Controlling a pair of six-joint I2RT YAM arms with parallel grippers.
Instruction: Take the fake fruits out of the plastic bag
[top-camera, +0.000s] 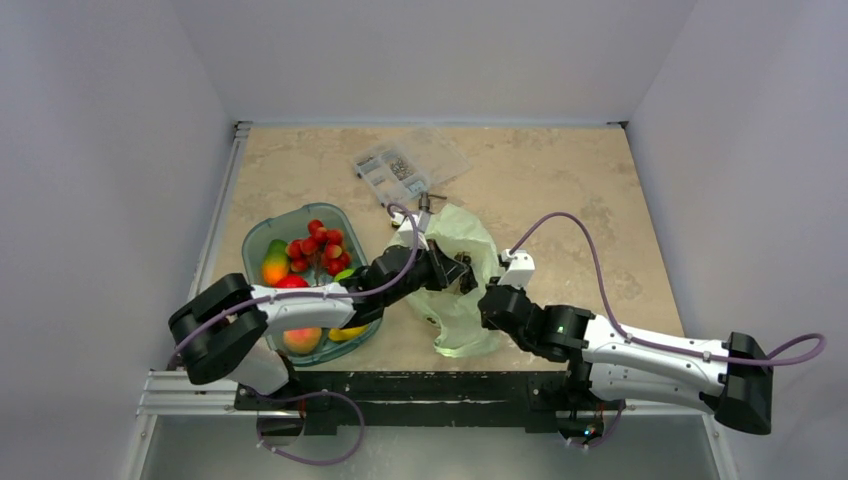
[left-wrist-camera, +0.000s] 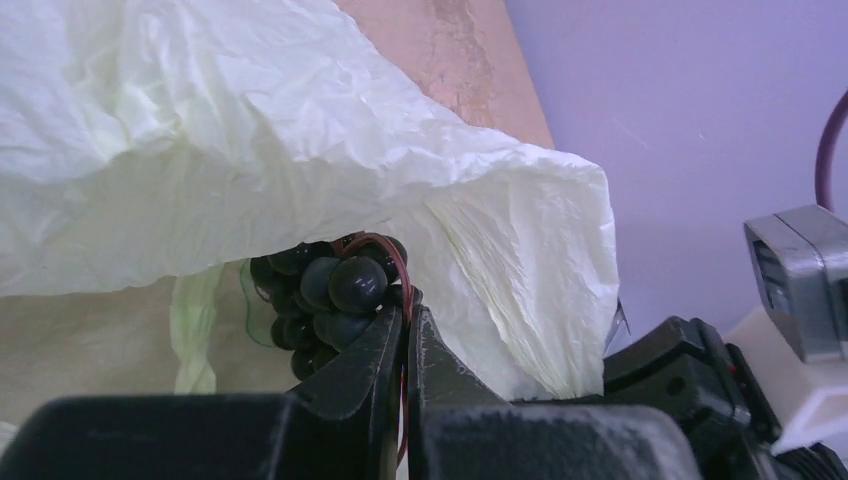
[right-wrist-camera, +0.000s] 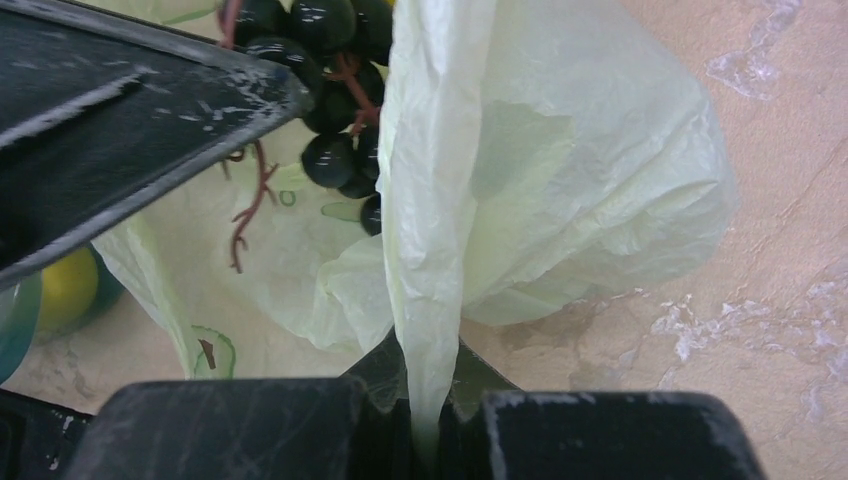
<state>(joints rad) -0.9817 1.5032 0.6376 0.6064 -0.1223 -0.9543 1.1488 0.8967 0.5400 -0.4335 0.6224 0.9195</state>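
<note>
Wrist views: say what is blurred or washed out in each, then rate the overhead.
Left wrist: the plastic bag is almost washed out to white at upper left, the grape bunch is fairly sharp with small glints, and the left gripper up close is soft. Right wrist: the right gripper is a dark blur along the bottom, and the bag creases are crisp. Top external: even soft light, faint shadows, no glare.
</note>
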